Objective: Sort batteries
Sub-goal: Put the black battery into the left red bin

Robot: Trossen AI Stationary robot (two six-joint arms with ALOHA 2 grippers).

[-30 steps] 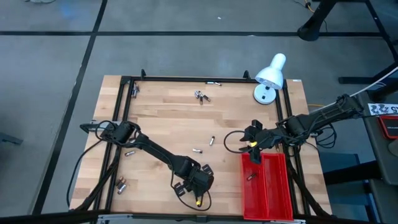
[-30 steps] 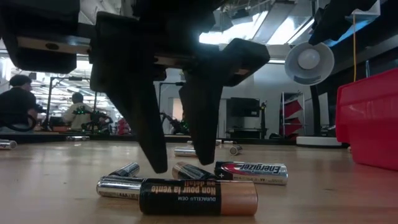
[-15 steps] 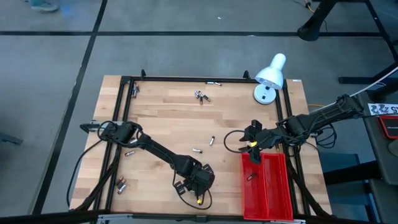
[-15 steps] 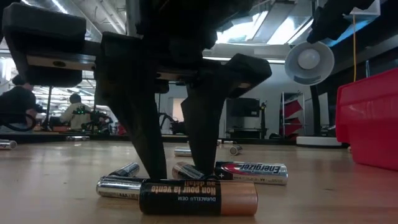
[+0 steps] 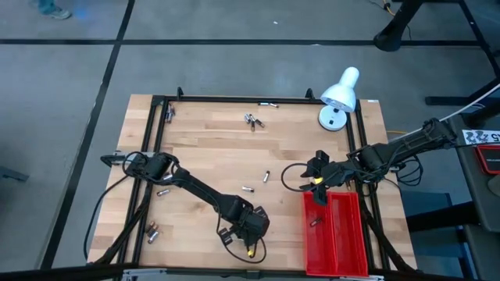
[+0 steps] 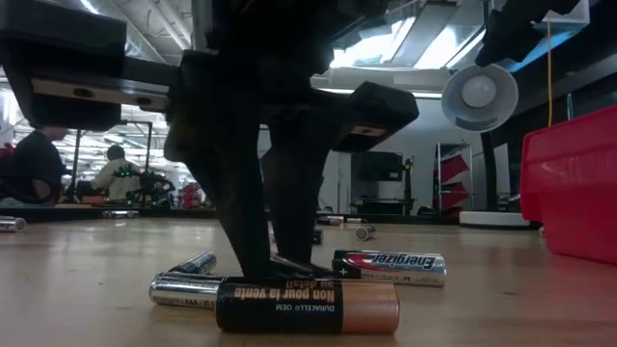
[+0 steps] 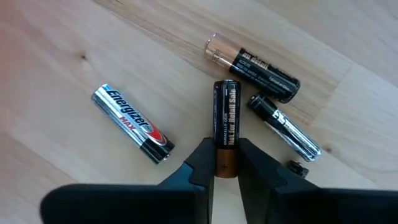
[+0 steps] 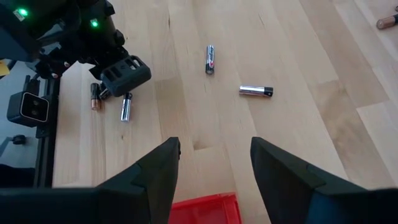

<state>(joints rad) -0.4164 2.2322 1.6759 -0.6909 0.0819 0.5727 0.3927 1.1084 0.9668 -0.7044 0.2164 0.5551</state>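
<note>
- A black-and-copper Duracell battery (image 7: 226,127) lies on the wooden table (image 5: 203,156) near its front edge, pinched at its copper end by the left gripper (image 7: 225,163).
- Just beside it lie a larger copper-and-black cell (image 7: 252,66), a silver-tipped black cell (image 7: 285,126) and an Energizer battery (image 7: 132,123); in the low view a Duracell OEM cell (image 6: 307,305) lies nearest the camera.
- More loose batteries (image 5: 252,120) are scattered towards the table's far side.
- The right gripper (image 8: 212,163), fingers spread and empty, hangs over the far end of the red tray (image 5: 336,234), where one battery (image 5: 314,222) lies.
- A white lamp (image 5: 337,100) stands at the far right corner.
</note>
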